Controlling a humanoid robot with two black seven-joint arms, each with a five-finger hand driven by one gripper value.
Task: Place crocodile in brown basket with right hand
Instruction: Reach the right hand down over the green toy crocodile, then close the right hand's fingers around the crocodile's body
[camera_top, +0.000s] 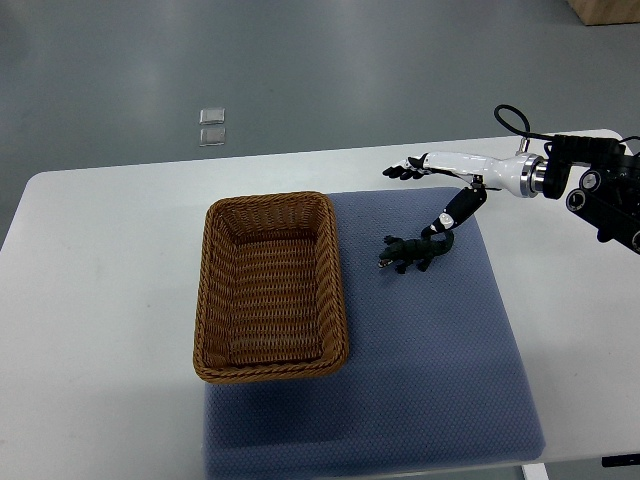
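A small dark green toy crocodile (414, 252) lies on the blue mat (430, 370), its head pointing left toward the basket. The brown wicker basket (212, 300) stands to its left with nothing inside. My right hand (428, 196) reaches in from the right edge, hovering just above and behind the crocodile. Its fingers (404, 170) are stretched out flat to the left and the thumb (448, 214) hangs down close to the crocodile's tail. It holds nothing. The left arm does not show.
The mat lies on a white table (100, 300) with rounded corners. Two small clear squares (211, 127) lie on the grey floor beyond the table's far edge. A wooden corner (610, 10) shows at the top right.
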